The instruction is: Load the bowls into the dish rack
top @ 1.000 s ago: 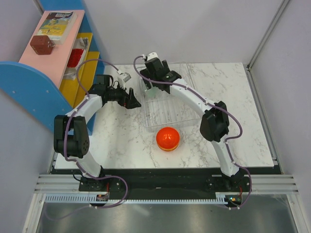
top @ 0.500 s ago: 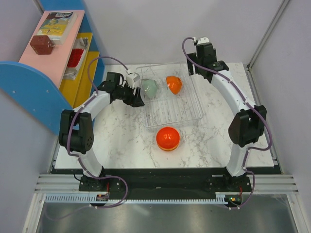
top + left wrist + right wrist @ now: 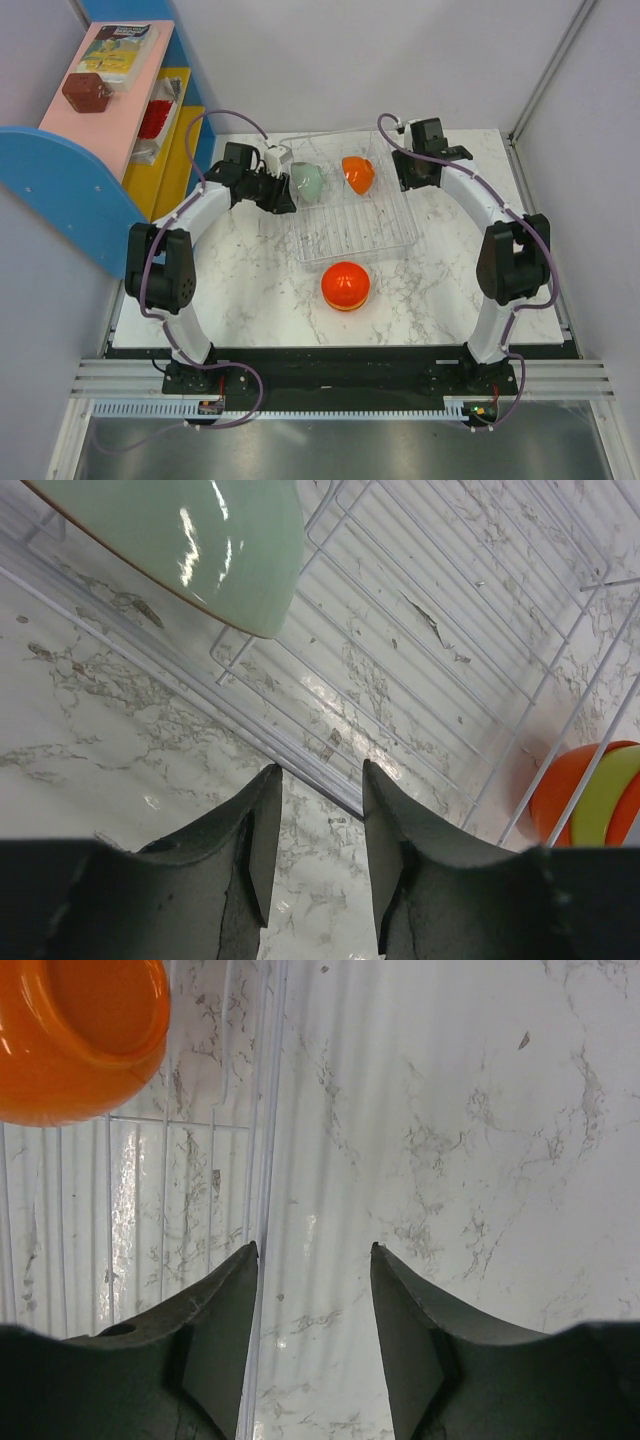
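The wire dish rack (image 3: 352, 250) lies on the marble table. A pale green bowl (image 3: 308, 181) leans in its back left corner and an orange bowl (image 3: 358, 173) leans near the back middle. A third bowl (image 3: 345, 286), orange with a yellow band, sits upside down on the table in front of the rack. My left gripper (image 3: 285, 200) hovers just outside the rack's left side, jaws apart and empty; its wrist view shows the green bowl (image 3: 190, 540) and rack wires (image 3: 400, 660). My right gripper (image 3: 408, 180) is by the rack's right rim (image 3: 265, 1160), jaws apart and empty, the orange bowl (image 3: 80, 1030) ahead to the left.
A blue, yellow and pink shelf unit (image 3: 110, 130) stands at the left edge of the table, with a box and a brown block on top. Grey walls close in the back and right sides.
My right arm swung from over the rack's back left to the rack's right side, uncovering the two bowls in the rack. Both grippers' jaws have narrowed. The left gripper shifted slightly back.
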`<act>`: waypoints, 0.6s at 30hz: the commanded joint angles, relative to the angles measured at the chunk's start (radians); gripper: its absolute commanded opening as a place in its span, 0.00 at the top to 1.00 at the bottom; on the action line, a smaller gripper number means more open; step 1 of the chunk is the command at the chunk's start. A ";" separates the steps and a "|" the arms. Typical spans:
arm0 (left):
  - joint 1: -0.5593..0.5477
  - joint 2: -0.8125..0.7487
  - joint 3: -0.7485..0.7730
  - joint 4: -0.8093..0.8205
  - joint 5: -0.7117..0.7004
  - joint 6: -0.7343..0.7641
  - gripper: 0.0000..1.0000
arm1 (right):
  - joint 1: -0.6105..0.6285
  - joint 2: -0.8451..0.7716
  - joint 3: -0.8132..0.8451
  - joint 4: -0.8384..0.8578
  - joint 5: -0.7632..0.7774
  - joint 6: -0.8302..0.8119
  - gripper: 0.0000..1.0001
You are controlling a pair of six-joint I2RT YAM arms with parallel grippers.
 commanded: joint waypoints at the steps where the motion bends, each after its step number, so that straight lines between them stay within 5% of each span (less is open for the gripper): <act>1: -0.008 0.038 0.058 -0.017 -0.042 -0.008 0.57 | -0.008 0.024 -0.001 0.022 -0.060 0.002 0.45; 7: -0.011 0.068 0.094 -0.038 -0.077 -0.013 0.63 | -0.008 0.071 0.002 0.020 -0.122 0.011 0.47; 13: -0.013 0.105 0.138 -0.058 -0.109 -0.014 0.69 | -0.008 0.114 0.030 0.012 -0.128 0.030 0.89; 18: -0.016 0.160 0.205 -0.077 -0.120 -0.016 0.74 | -0.008 0.120 0.038 0.018 -0.086 0.057 0.95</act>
